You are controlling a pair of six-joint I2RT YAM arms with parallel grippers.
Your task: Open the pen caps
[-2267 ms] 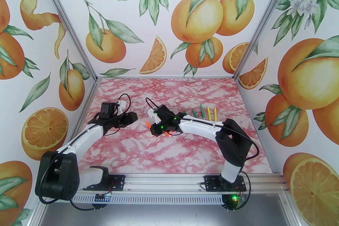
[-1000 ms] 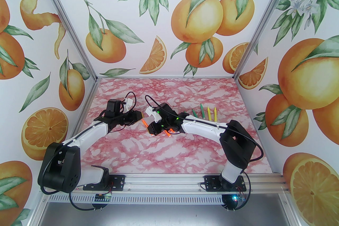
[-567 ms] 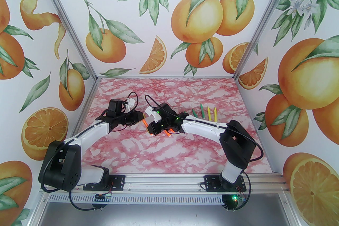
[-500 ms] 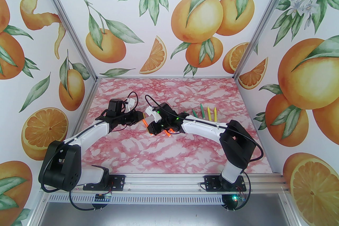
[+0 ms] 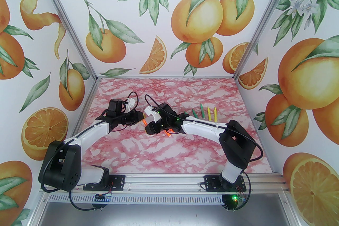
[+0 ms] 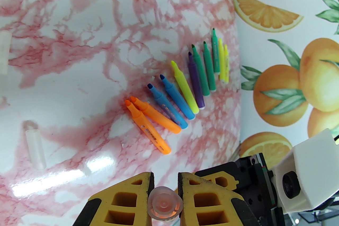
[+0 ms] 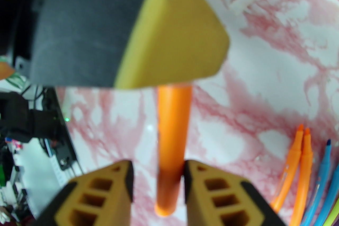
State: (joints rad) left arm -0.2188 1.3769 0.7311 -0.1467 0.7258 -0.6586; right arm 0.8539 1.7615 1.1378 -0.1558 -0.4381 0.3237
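Pen cap point(image 6: 165, 203) sits end-on in the left tool point(image 6: 166, 180), its length unseen.

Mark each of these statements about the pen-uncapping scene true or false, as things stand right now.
1. The left gripper is shut on a translucent cap. True.
2. The right gripper squeezes the orange pen from both sides. False: its jaws are apart, with a gap on one side of the pen.
3. The markers in the row on the table have bare tips. True.
4. Purple markers outnumber green ones. False: there is one purple marker and three green markers.
5. A loose clear cap lies on the table. True.
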